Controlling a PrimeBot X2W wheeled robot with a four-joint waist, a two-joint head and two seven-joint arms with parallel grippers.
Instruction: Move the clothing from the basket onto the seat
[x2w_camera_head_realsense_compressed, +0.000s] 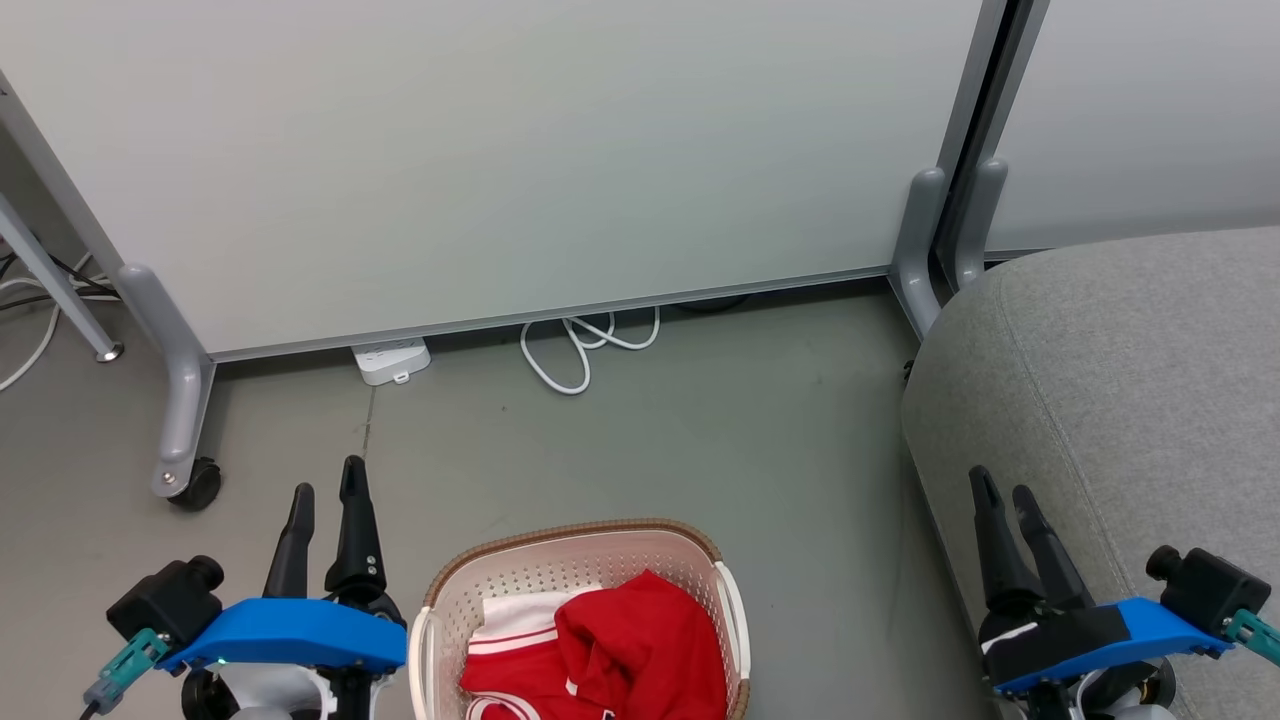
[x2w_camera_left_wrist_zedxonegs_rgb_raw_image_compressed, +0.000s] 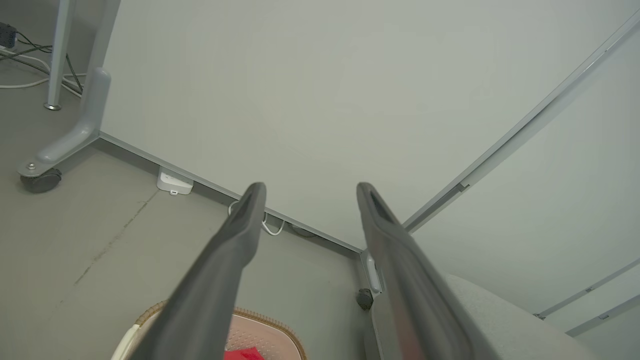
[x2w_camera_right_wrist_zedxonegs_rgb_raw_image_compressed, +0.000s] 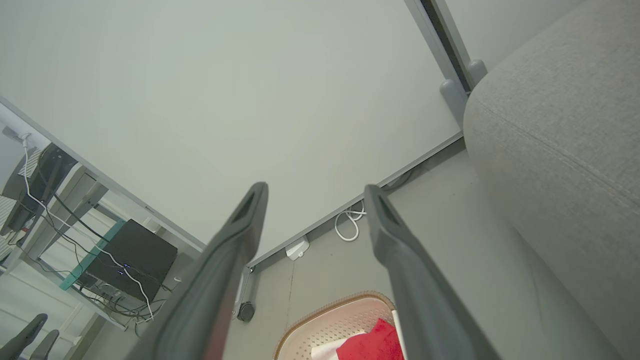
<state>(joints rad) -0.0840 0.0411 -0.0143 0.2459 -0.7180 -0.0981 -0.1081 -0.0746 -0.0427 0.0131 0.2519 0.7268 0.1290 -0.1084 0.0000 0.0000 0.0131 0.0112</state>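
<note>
**Clothing (x2w_camera_head_realsense_compressed: 600, 640) is left in the basket (x2w_camera_head_realsense_compressed: 570, 532) on the floor (x2w_camera_head_realsense_compressed: 760, 430), flanked by two open end effectors**

Nearest the robot, the cream basket with a brown braided rim is seen on the grey floor. A plain red garment (x2w_camera_head_realsense_compressed: 645, 625) is heaped inside it over a red jersey (x2w_camera_head_realsense_compressed: 505, 668) with white stripe trim. The left end effector (x2w_camera_head_realsense_compressed: 327, 478) is held above the floor just left of the basket, fingers parted and nothing between them. The right end effector (x2w_camera_head_realsense_compressed: 1000, 482), likewise spread and empty, is seen against the left edge of the grey seat (x2w_camera_head_realsense_compressed: 1120, 380), which stands apart from the basket on its right. Farther back, a white power strip (x2w_camera_head_realsense_compressed: 392, 360) and a looped white cable (x2w_camera_head_realsense_compressed: 585, 348) are laid along the floor's far edge, beneath a pale partition panel (x2w_camera_head_realsense_compressed: 550, 150) on castered feet.
</note>
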